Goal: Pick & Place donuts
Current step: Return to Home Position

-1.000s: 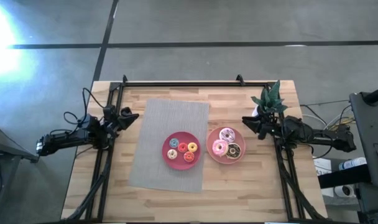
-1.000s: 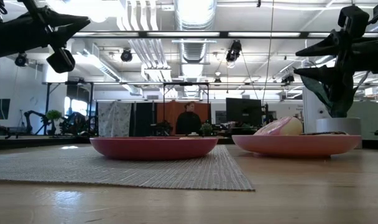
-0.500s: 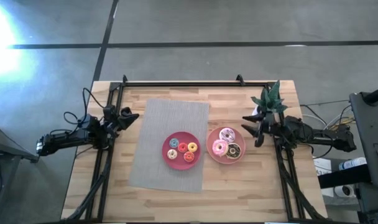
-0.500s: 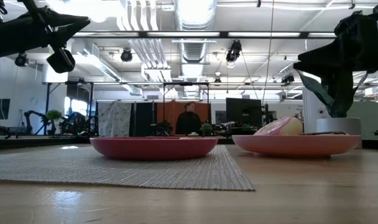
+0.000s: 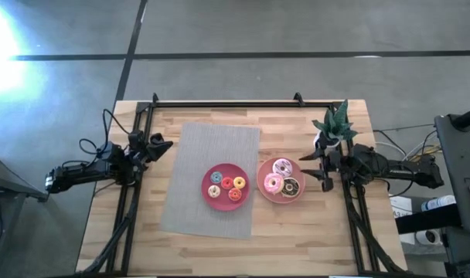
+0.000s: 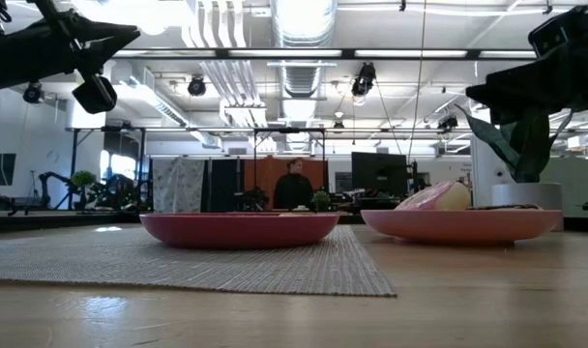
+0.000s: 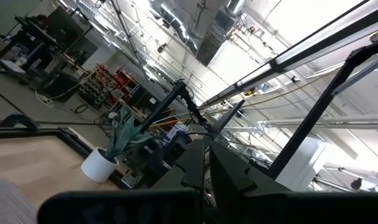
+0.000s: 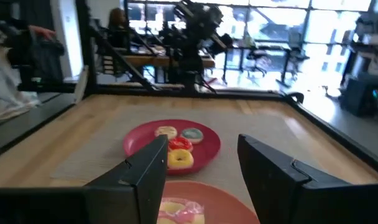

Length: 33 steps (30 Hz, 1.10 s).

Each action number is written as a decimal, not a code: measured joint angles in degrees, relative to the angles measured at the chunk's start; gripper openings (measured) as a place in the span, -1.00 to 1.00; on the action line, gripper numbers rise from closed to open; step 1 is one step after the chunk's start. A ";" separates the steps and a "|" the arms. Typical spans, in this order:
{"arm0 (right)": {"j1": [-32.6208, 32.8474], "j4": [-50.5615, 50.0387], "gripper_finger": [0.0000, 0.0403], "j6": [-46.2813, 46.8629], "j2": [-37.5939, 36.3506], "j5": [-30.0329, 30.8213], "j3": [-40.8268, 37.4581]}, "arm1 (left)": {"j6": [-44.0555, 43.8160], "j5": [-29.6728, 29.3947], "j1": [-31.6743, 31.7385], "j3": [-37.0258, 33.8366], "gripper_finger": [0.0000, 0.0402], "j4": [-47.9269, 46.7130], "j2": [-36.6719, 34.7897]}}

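Three larger donuts lie on the right pink plate (image 5: 261, 171): two pink-frosted (image 5: 282, 167) (image 5: 273, 184) and one chocolate-brown (image 5: 290, 186). Several tiny donuts (image 5: 226, 185) lie on the left pink plate (image 5: 210, 171), which sits on a grey mat (image 5: 212, 147). In the right wrist view the tiny donuts (image 8: 178, 145) lie beyond a pink donut (image 8: 176, 211). My right gripper (image 5: 311, 171) (image 8: 201, 142) hovers open just right of the right plate, above the table. My left gripper (image 5: 167, 144) (image 7: 206, 146) waits shut at the mat's far left corner, raised and pointing upward.
A potted plant (image 5: 335, 123) stands right behind my right gripper near the table's far right corner. A black frame bar (image 5: 227, 102) runs along the far edge, with rails down both sides. Bare wood lies near the front edge. A person (image 6: 294, 186) stands far off in the room.
My right gripper has moved from beside the plant toward the table's near edge, closing on the right plate's right rim, and has turned about its wrist. The left arm, the plates and the donuts have stayed put.
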 joint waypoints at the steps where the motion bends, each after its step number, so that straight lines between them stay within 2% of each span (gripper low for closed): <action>1: -0.02 -0.15 -0.07 0.87 0.25 0.68 0.00 | 0.00 0.00 -0.10 0.00 -1.00 0.00 0.00; 7: -0.02 -0.23 -0.07 4.01 1.39 1.01 0.00 | 0.00 0.01 -0.20 -0.01 -1.00 -0.01 0.00; 19: 0.04 -0.21 -0.07 3.75 1.49 0.98 0.00 | 0.00 0.00 -0.59 0.00 -1.00 -2.23 -0.02; 26: 0.81 -0.08 -0.07 3.90 -2.40 0.90 0.00 | 0.00 0.00 -0.61 -0.02 -1.00 -2.34 -0.02; 33: 0.83 -0.03 -0.07 3.90 -2.40 0.82 0.07 | 0.00 0.01 -0.69 -0.02 -1.00 -3.39 -0.02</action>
